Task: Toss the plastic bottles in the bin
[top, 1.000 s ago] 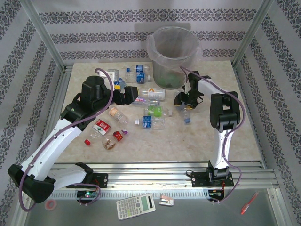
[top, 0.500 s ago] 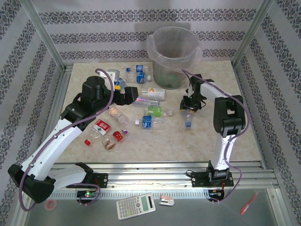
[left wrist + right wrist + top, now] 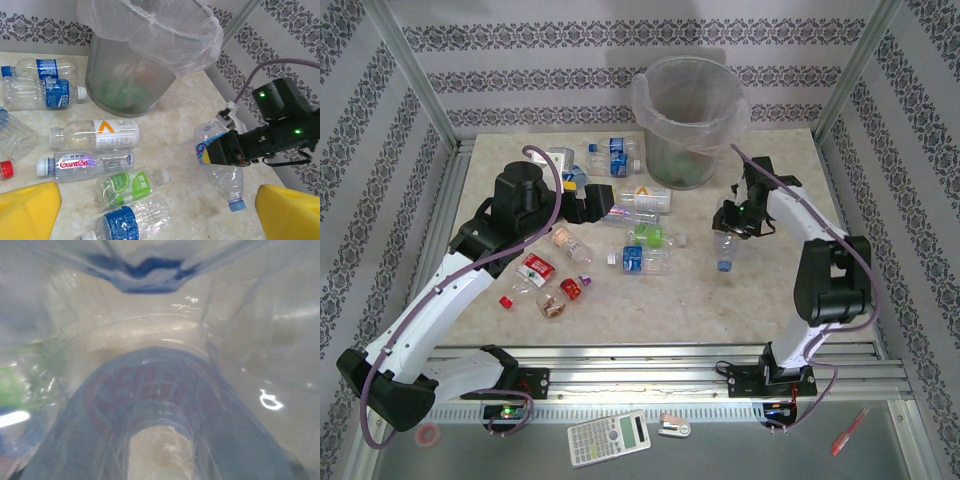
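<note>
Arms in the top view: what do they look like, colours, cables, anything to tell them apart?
Both arms are alike: white links on the left arm and right arm, with bulky black joints and a purple cable looping along each. The left hand is black with yellow fingers; the right hand is black with small green lights.

Dark grey mesh bin (image 3: 682, 168); clear bottles (image 3: 95, 134) (blue, green, red labels).

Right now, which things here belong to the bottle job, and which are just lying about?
Job: bin; loose bottles; held bottle.
Lying about: calculator; pen.
</note>
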